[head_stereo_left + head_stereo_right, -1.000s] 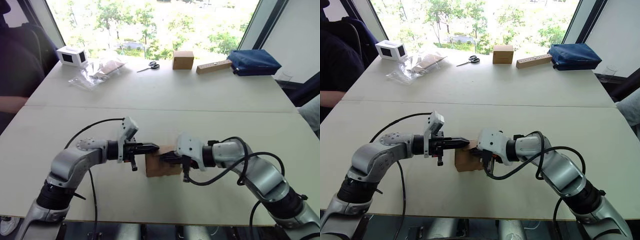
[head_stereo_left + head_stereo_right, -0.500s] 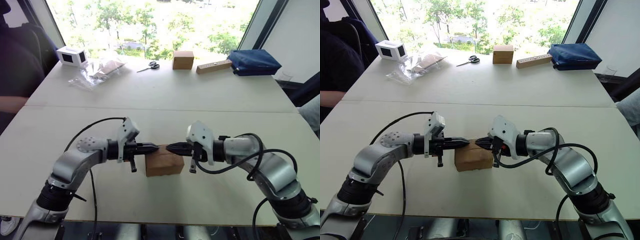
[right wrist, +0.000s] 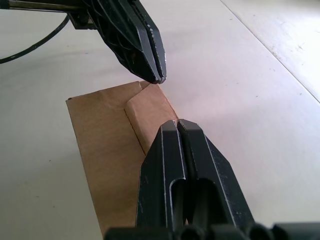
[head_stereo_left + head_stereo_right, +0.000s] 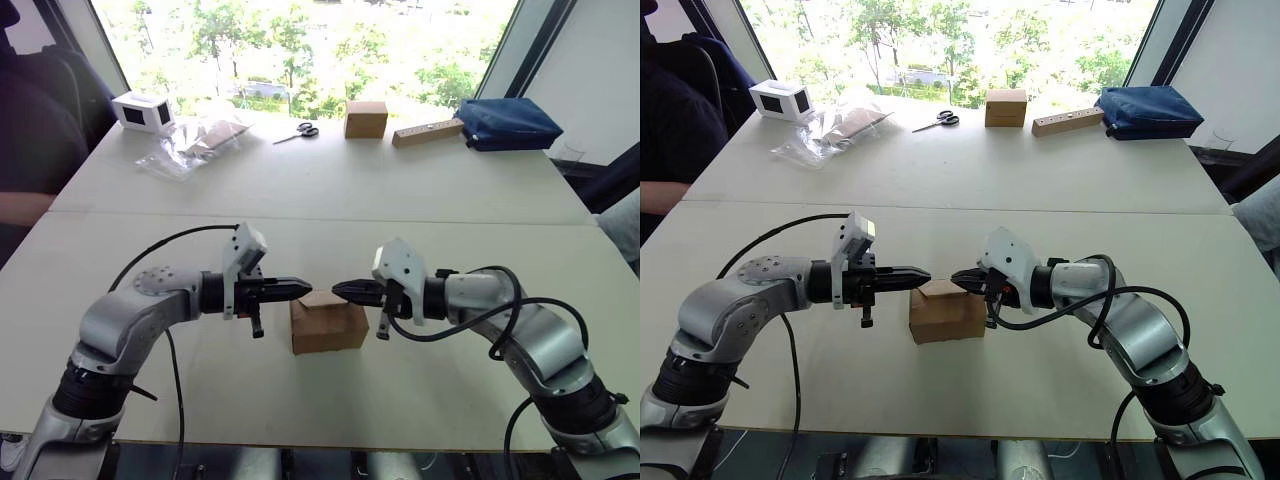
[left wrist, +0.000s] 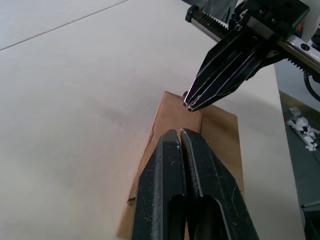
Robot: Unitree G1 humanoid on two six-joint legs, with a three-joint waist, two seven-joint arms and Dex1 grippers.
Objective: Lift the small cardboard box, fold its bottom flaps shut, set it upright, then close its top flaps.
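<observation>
So the small plain brown cardboard box (image 4: 327, 322) is sitting on the near part of the pale tabletop (image 4: 330, 180), right between the two arms. Its top flaps (image 3: 150, 112) are folded over but not flat; one panel sits a bit proud of the other along the seam.

Big change from a second ago: back then the right gripper (image 4: 340, 291) was down on the box top, pressing it, and the left gripper (image 4: 305, 287) was right at the box's upper left corner. Half a second ago the right one had already come up off it. Now both hover just above the box, tips pointing at each other with a small gap, neither touching cardboard. The left arm has also pulled back a little to the left. Both sets of black fingers are clenched together, holding nothing.

The box itself looks like it hasn't shifted.

Far side of the table: a white box with dark panels (image 4: 144, 111), scissors (image 4: 298, 132), another small brown cube-like box (image 4: 366, 119) and a folded blue cloth bag (image 4: 507, 124).
</observation>
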